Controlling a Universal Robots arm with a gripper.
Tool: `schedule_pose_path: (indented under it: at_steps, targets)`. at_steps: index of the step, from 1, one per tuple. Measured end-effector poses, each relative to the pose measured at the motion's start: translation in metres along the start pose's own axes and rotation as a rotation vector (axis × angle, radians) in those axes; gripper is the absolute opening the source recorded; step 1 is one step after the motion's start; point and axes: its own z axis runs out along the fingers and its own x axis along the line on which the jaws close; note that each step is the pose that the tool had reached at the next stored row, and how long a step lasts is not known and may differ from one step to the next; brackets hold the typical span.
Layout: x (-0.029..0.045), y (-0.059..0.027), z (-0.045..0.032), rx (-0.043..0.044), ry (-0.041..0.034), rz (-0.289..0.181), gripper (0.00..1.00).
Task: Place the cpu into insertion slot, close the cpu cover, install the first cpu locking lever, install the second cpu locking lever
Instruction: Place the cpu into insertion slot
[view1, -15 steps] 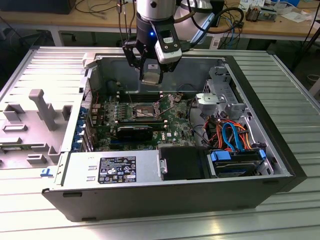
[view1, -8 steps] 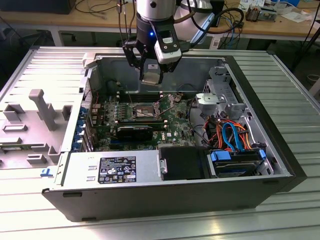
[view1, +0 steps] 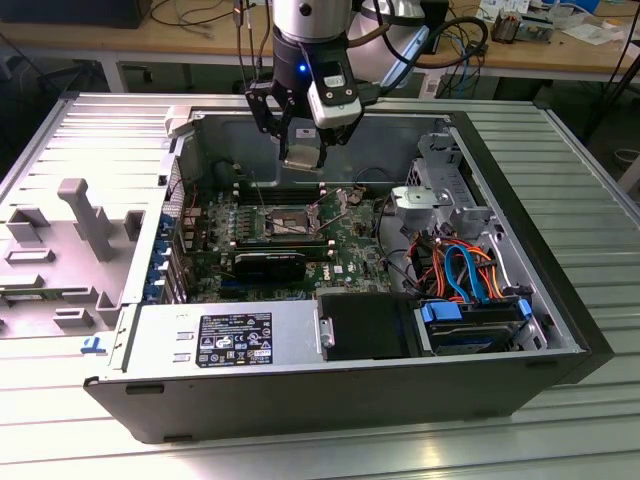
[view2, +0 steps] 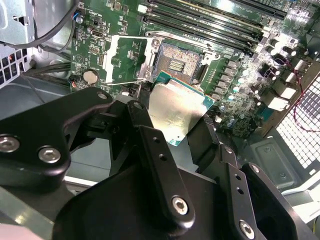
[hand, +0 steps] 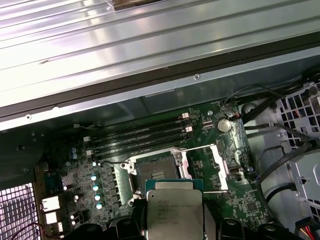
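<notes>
Second wrist view: fingers (view2: 150, 142) clamp the cpu (view2: 177, 112) by its edges, in the air above the empty insertion slot (view2: 176, 65); the cpu cover (view2: 147, 60) lies flipped open beside it.

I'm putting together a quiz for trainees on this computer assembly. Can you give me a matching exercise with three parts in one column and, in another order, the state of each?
Parts
1. flat square silvery cpu chip
2. square dark-centred insertion slot with a silver rim
3. thin silver metal cpu cover frame

States
A. swung open beside the socket
B. gripped in the jaws, up in the air
C. uncovered and empty

Pairs: 1-B, 2-C, 3-A
</notes>
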Motion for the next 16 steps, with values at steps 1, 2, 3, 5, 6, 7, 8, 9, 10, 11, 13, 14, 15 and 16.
schedule_pose_path:
  at_steps: [1, 2, 3, 5, 6, 7, 8, 9, 10, 11, 13, 14, 15, 16]
  targets:
    - [0.0000, 0.0000, 0.0000, 0.0000, -0.0002, 0.002, 0.55]
    - [0.0000, 0.0000, 0.0001, -0.0001, -0.0003, 0.003, 0.55]
    - [0.0000, 0.0000, 0.0001, -0.0001, -0.0005, 0.005, 0.55]
    - [0.0000, 0.0000, 0.0002, -0.0002, -0.0008, 0.009, 0.55]
    - [0.0000, 0.0000, 0.0002, -0.0002, -0.0010, 0.011, 0.55]
    - [0.0000, 0.0000, 0.0002, -0.0003, -0.0012, 0.013, 0.55]
    - [0.0000, 0.0000, 0.0003, -0.0004, -0.0014, 0.015, 0.55]
    - [0.0000, 0.0000, 0.0003, -0.0004, -0.0016, 0.017, 0.55]
    - [0.0000, 0.0000, 0.0004, -0.0004, -0.0017, 0.019, 0.55]
    - [0.0000, 0.0000, 0.0004, -0.0004, -0.0019, 0.022, 0.55]
    - [0.0000, 0.0000, 0.0005, -0.0005, -0.0022, 0.025, 0.55]
    - [0.0000, 0.0000, 0.0005, -0.0005, -0.0024, 0.027, 0.55]
    - [0.0000, 0.0000, 0.0006, -0.0006, -0.0025, 0.028, 0.55]
    - [0.0000, 0.0000, 0.0006, -0.0006, -0.0028, 0.031, 0.55]
